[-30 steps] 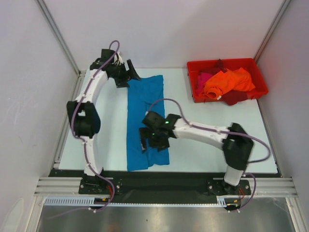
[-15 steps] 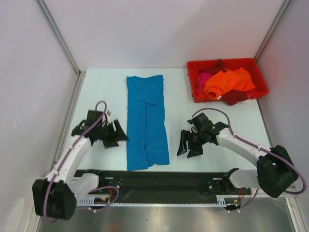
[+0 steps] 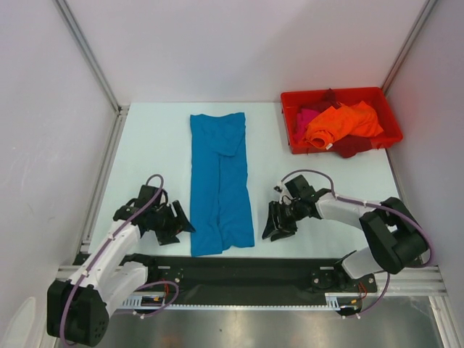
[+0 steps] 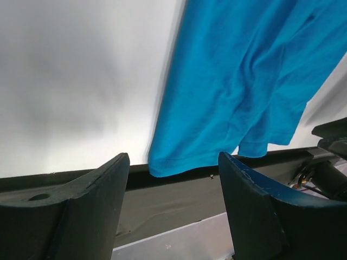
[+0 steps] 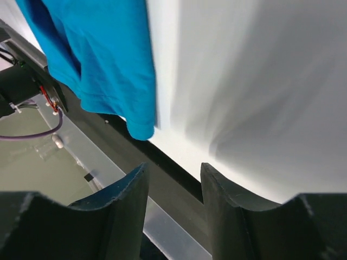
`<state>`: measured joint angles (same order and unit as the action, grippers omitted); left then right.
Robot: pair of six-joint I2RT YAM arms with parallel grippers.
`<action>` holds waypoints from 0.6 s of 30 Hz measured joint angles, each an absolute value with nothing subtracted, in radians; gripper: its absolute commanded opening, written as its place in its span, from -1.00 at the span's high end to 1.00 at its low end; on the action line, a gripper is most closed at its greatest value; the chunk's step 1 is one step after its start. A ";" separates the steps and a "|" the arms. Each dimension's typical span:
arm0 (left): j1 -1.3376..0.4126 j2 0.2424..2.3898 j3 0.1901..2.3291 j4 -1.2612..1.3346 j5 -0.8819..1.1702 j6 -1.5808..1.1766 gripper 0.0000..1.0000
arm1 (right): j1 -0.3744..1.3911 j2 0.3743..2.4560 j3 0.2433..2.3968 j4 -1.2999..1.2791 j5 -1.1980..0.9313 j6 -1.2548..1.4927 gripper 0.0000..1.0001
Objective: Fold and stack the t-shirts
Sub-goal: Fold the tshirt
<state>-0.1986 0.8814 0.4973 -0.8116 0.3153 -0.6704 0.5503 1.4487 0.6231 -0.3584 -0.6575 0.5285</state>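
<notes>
The teal-blue t-shirt lies flat on the table as a long narrow strip running from far to near. Its near hem reaches the black front strip. My left gripper sits low beside the shirt's near left corner, open and empty. In the left wrist view that corner lies just ahead of my open gripper. My right gripper sits beside the near right corner, open and empty. That corner shows ahead of my open gripper. Orange, magenta and dark red t-shirts lie heaped in the bin.
The red plastic bin stands at the far right of the table. A black strip runs along the table's near edge, with the arm bases on it. White walls with metal frame posts close in the left, back and right sides.
A second ago the left gripper was at the shirt's far end and the right over its near part. Both have let go and drawn back to the near corners, empty.
</notes>
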 measured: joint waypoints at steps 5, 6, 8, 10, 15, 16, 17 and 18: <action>-0.222 0.850 0.450 -0.799 0.292 -0.751 -0.47 | 0.596 1.469 0.598 -0.255 -0.664 0.594 0.03; -0.223 0.841 0.437 -0.799 0.293 -0.762 -0.47 | 0.606 1.476 0.588 -0.233 -0.664 0.612 0.03; -0.223 0.833 0.422 -0.800 0.293 -0.778 -0.48 | 0.628 1.501 0.574 -0.196 -0.663 0.643 0.00; -0.224 0.831 0.421 -0.804 0.292 -0.786 -0.52 | 0.660 1.529 0.575 -0.161 -0.681 0.685 0.00; -0.228 0.826 0.421 -0.818 0.281 -0.804 -0.53 | 0.742 1.584 0.595 -0.078 -0.694 0.760 0.01; -0.228 0.826 0.421 -0.823 0.275 -0.807 -0.53 | 0.751 1.591 0.595 -0.064 -0.694 0.774 0.01; -0.228 0.827 0.421 -0.826 0.271 -0.811 -0.53 | 0.756 1.594 0.595 -0.052 -0.694 0.789 0.01; -0.228 0.830 0.421 -0.830 0.266 -0.812 -0.53 | 0.757 1.596 0.595 -0.044 -0.693 0.801 0.00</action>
<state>-0.2283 0.8303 0.4213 -0.8295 0.2665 -0.8124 0.7570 1.5955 0.5949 -0.0444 -0.6933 0.8005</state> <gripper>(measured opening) 0.765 0.494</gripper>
